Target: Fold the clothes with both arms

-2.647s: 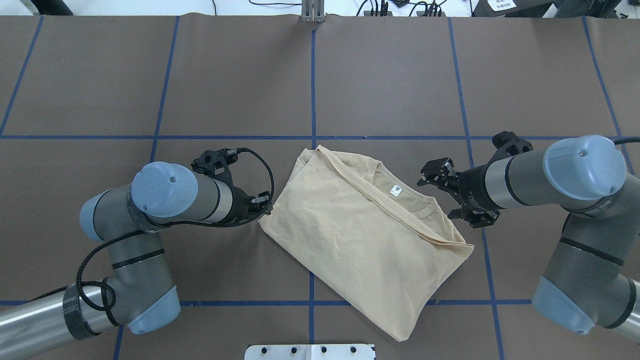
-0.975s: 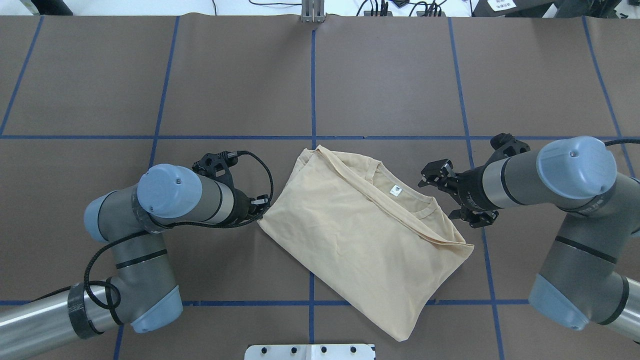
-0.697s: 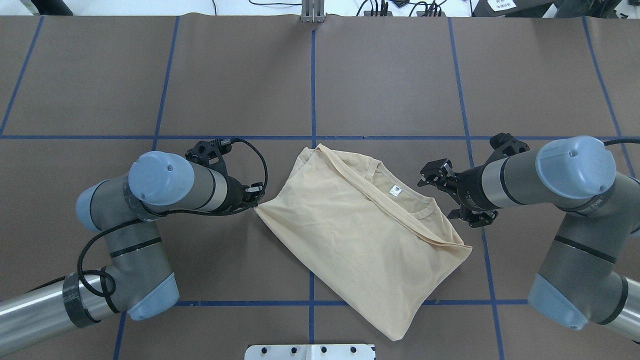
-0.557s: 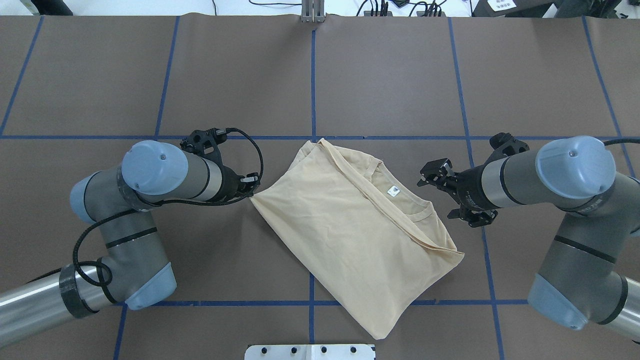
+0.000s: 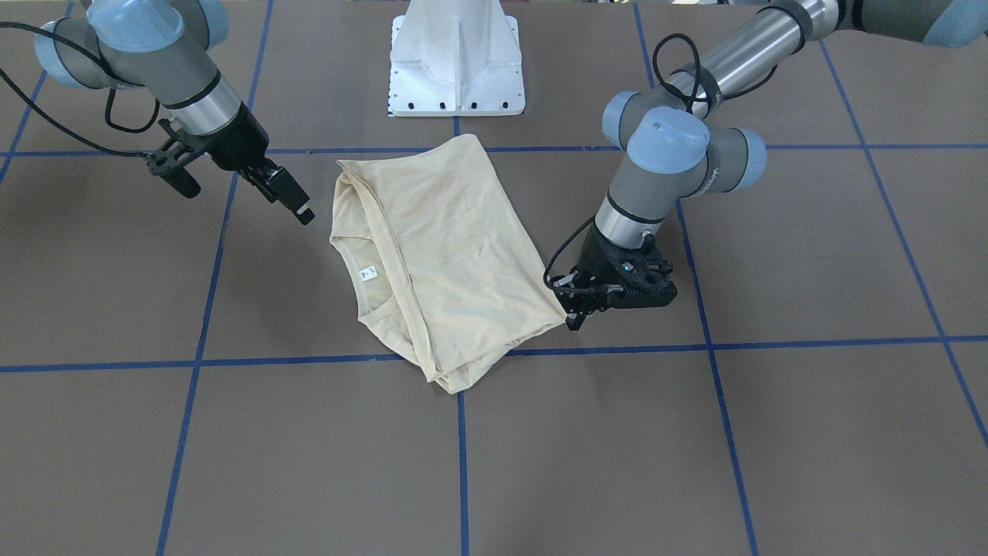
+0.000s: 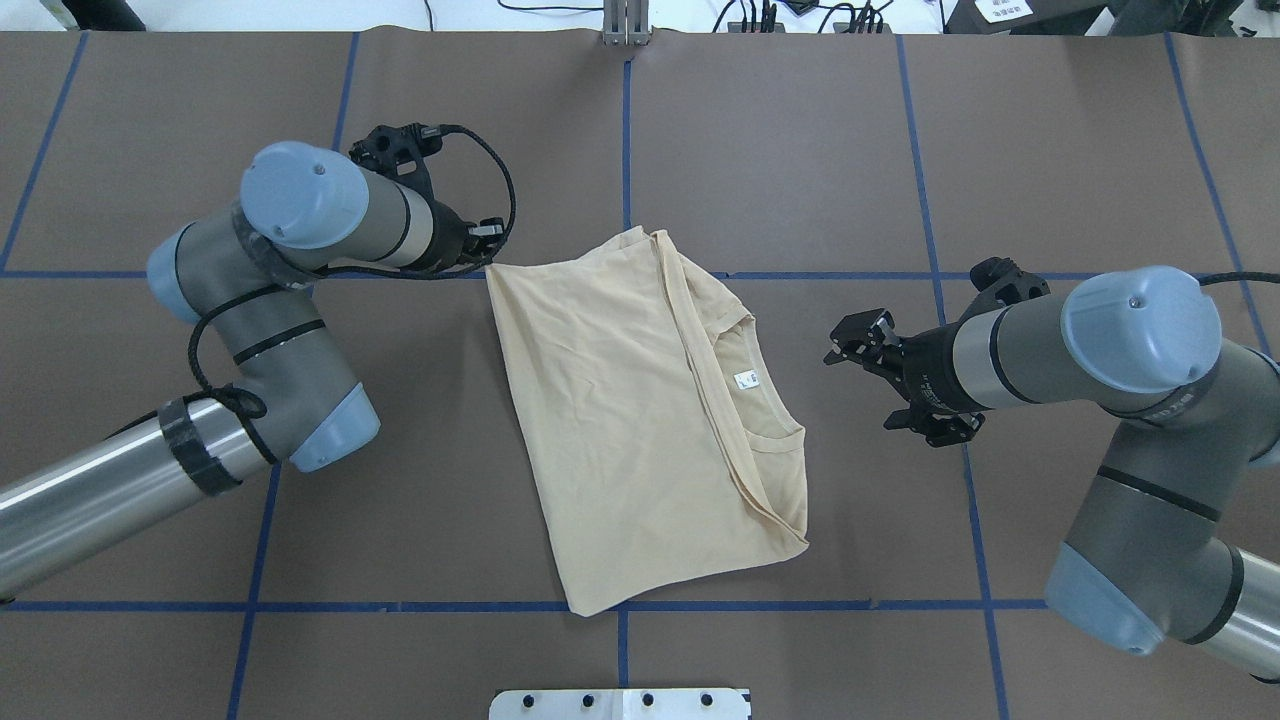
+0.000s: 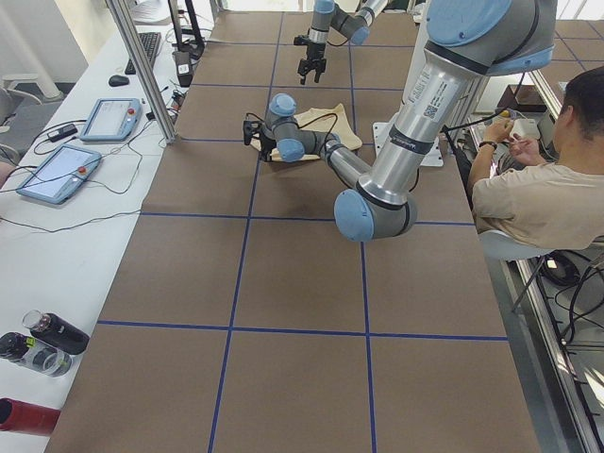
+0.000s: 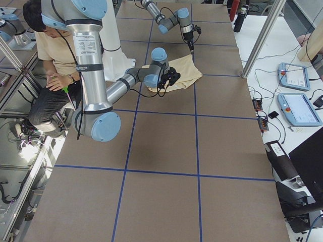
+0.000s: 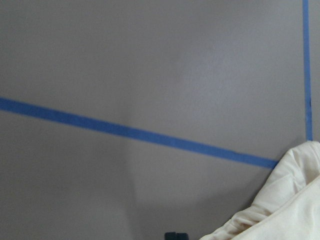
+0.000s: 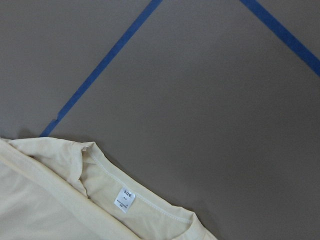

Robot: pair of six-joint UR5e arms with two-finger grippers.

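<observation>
**Left arm swings the shirt round by its corner**

And there it goes: the left gripper [image 6: 489, 264] drags its corner of the shirt [image 6: 620, 420] away towards 12 o'clock in the overhead view, and the whole garment pivots with it. A moment ago the shirt lay slantwise across the table [image 6: 800, 150]. Now its long side runs closer to straight, 12 to 6, but still at a slant to the blue tape lines [image 6: 627, 140]. By my reading that is a straightening move, setting up the next fold rather than making one.

The left claw looks clamped on that 11 o'clock corner. The cloth is drawn to a point right at it, though the wrist hides the fingers themselves from above, so call it a likely pinch. The right gripper [image 6: 862, 388] has hardly stirred. It hangs at 3 o'clock of the shirt, fingers spread wide, nothing in them, clear of the fabric.

The shirt itself sits mid-table, already folded into a long pale cream panel, plain side up, no print showing. The ribbed collar [image 6: 765, 432] and its little white label [image 6: 745, 378] peek out along the 3 o'clock edge, with a doubled band of cloth running beside them. A few soft creases, otherwise flat
</observation>
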